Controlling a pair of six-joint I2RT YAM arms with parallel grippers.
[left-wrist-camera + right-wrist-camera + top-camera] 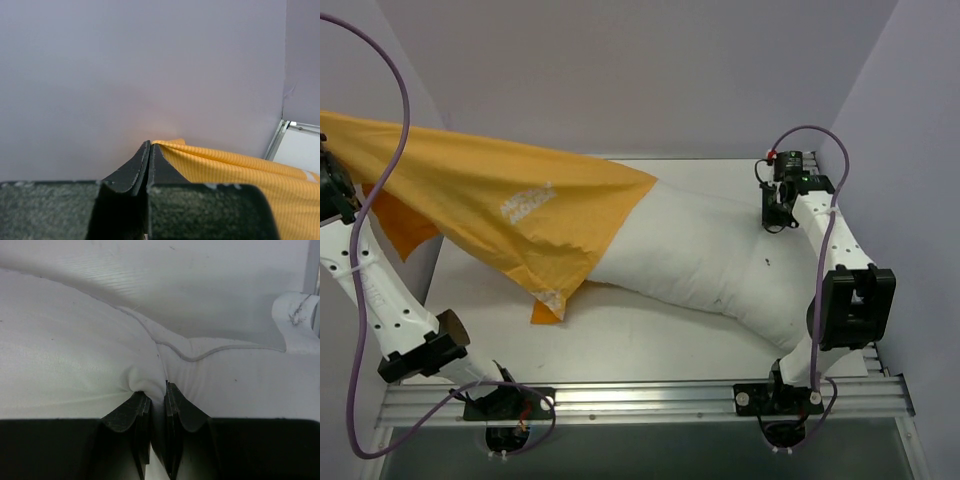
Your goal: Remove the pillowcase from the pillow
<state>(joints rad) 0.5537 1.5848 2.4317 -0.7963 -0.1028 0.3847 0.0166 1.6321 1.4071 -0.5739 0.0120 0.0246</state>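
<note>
At the far left of the overhead view, the left gripper (pixel 149 146) has its 2 jaws pressed tight on a fold of the orange-yellow pillowcase (pixel 510 205), holding it lifted above the table (pixel 650 345) against the pale wall. The cloth stretches in a taut band from the left edge of the frame toward the centre, faint white marks showing on it, with 1 loose corner drooping to the tabletop just left of centre. Its open end wraps only the left end of the plump white pillow (pixel 710 265), which lies diagonally across the middle of the table, most of it bare. At upper right, the right gripper (pixel 159 390) pinches a bunched tuck of the pillow's white fabric between nearly closed jaws, at the pillow's far right end. A metal rail (pixel 640 400) runs along the bottom edge of the frame.
</note>
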